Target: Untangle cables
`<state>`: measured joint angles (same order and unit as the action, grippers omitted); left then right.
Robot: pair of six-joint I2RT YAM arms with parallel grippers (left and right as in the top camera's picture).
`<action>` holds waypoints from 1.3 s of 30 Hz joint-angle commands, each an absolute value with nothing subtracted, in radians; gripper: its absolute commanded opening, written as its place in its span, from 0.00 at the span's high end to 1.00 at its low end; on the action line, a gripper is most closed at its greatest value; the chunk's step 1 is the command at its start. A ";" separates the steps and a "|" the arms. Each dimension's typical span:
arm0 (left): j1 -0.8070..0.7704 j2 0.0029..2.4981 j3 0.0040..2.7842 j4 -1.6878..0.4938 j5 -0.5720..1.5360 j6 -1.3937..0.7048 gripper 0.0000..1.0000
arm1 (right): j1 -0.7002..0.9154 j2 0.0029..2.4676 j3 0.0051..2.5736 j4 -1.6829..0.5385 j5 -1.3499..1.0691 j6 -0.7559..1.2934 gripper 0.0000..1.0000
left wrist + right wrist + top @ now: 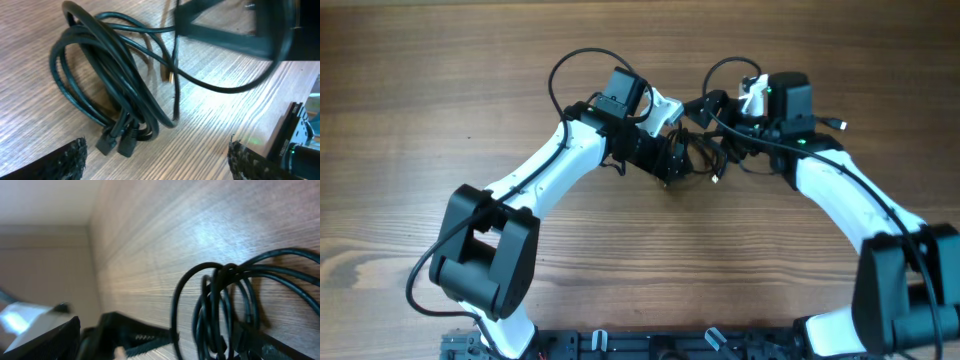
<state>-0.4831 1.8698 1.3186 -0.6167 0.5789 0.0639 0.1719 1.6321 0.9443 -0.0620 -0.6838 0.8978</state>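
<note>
So the cables (698, 158) are a coiled black bunch lying around the middle of the desk (440, 80), a bit toward the far edge, right between the two arms. Left gripper (160, 167) is spread wide just beside the plug ends (117, 142), holding nothing. Right gripper (716, 112) sits close to the loops, and it's wide open.

Robot lab setup: wood-grain table (410, 60), mounting rail (650, 345) at edge (plain beige wall (45, 245) behind).
</note>
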 commanded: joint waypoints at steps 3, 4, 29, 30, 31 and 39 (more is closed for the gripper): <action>-0.480 1.816 1.313 -0.583 0.608 -0.001 0.00 | 0.107 1.533 0.955 -0.231 -0.597 0.861 0.00; -0.480 1.815 1.313 -0.572 0.608 -0.014 0.00 | 0.096 1.525 0.955 -0.273 -0.571 0.839 0.00; -0.508 1.833 1.245 -0.550 0.317 -0.195 0.06 | -0.079 1.500 0.955 -0.595 -0.151 0.637 0.00; -0.509 1.833 1.245 -0.550 0.317 -0.194 0.06 | -0.078 1.511 0.955 -0.594 -0.159 0.645 0.00; -0.512 1.833 1.245 -0.550 0.317 -0.194 0.06 | -0.076 1.520 0.955 -0.595 -0.163 0.658 0.00; -0.517 1.833 1.243 -0.550 0.316 -0.187 0.06 | -0.063 1.622 0.955 -0.582 -0.300 0.857 0.21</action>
